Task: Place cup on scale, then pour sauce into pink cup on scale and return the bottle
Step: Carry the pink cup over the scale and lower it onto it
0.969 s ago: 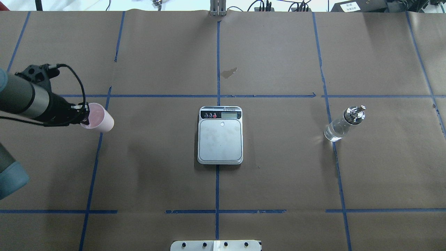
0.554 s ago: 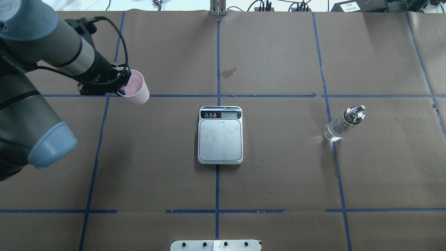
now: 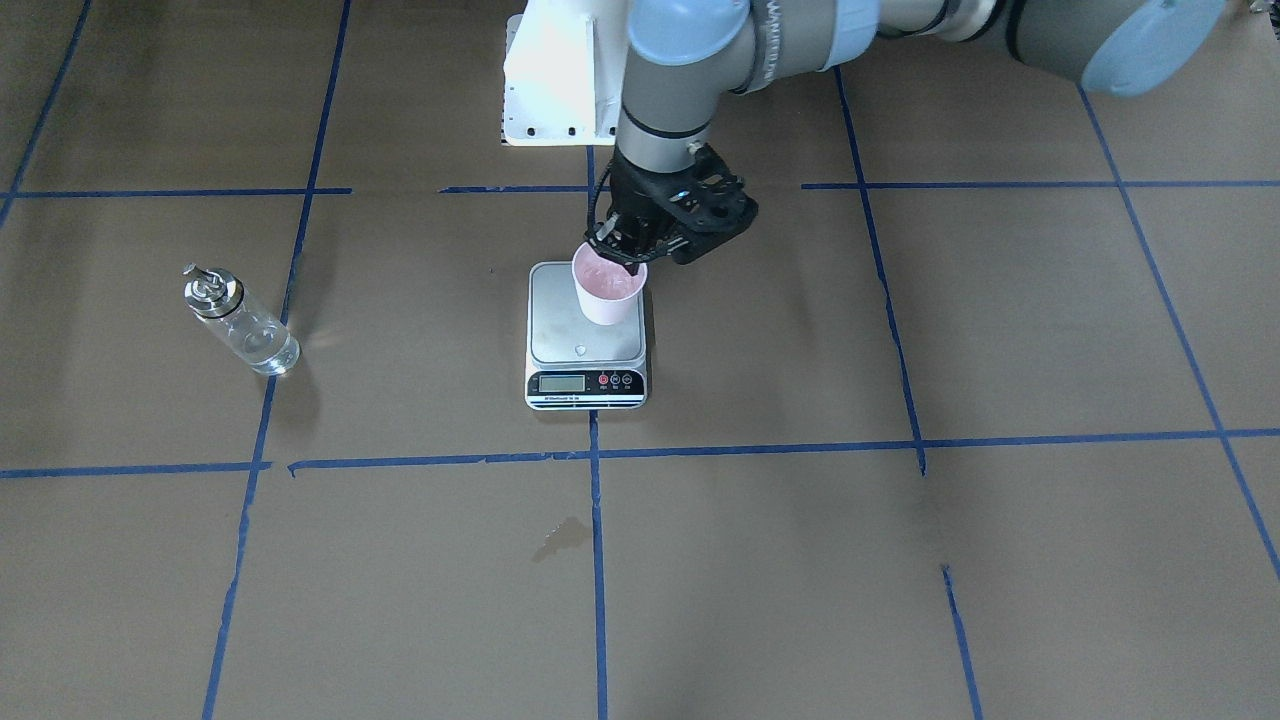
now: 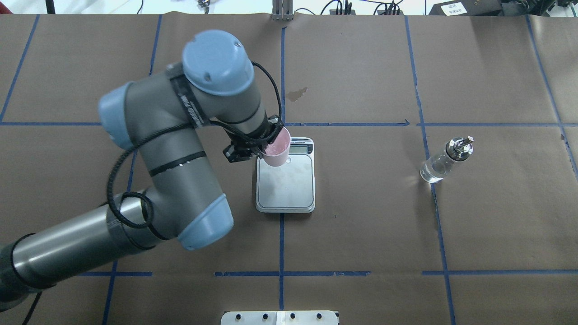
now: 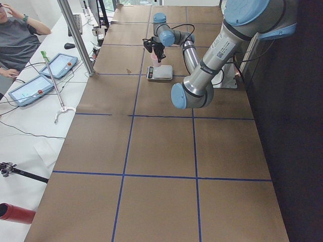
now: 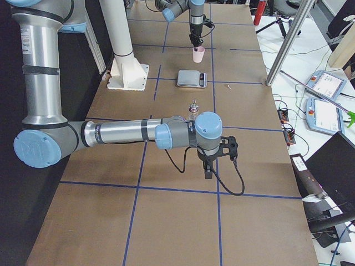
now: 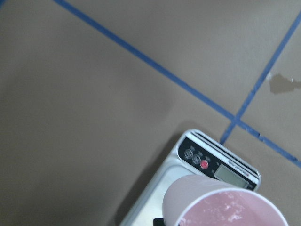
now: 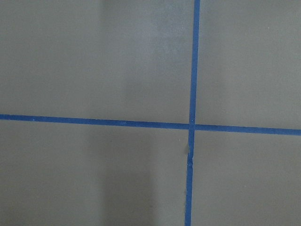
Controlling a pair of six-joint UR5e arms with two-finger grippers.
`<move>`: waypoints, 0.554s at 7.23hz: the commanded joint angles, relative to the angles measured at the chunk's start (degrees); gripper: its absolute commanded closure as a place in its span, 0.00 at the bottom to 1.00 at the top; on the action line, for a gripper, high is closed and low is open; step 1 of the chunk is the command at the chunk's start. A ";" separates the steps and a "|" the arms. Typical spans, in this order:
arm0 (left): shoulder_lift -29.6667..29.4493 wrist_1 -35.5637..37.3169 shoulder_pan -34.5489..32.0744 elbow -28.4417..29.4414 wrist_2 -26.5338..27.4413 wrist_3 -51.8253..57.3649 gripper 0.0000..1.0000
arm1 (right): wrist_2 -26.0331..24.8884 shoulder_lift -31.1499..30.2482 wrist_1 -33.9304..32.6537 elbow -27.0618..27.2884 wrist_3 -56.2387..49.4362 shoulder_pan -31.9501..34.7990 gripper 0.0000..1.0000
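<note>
The left arm has swung in from the table's left edge, carrying the cup across to the scale; a second ago it was well off to the side. I'd say step one is nearly done, with only the lowering and letting go left. The left gripper is clamped on the cup's rim, and the side views show the cup hanging above the platform, not resting on it.

From the operators' side, nearest is brown paper gridded with blue tape and a dark stain. Next come the scale, the cup, and the white base mount. The bottle stands well apart, sauce in its lower half. The right gripper hangs over bare paper; its jaws stand wide open. Beyond is a bench with tablets and a seated person.
</note>
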 commanded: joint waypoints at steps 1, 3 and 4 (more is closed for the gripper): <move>-1.09 -4.16 2.19 5.94 2.05 -1.28 1.00 | 0.03 0.08 0.07 0.07 0.00 0.00 0.00; -0.48 -4.43 2.46 5.61 1.96 -0.75 1.00 | 0.12 0.08 0.07 0.51 0.00 0.00 0.00; 0.92 -4.52 2.72 5.09 1.96 0.04 1.00 | 0.12 0.08 0.07 0.51 -0.09 0.00 0.00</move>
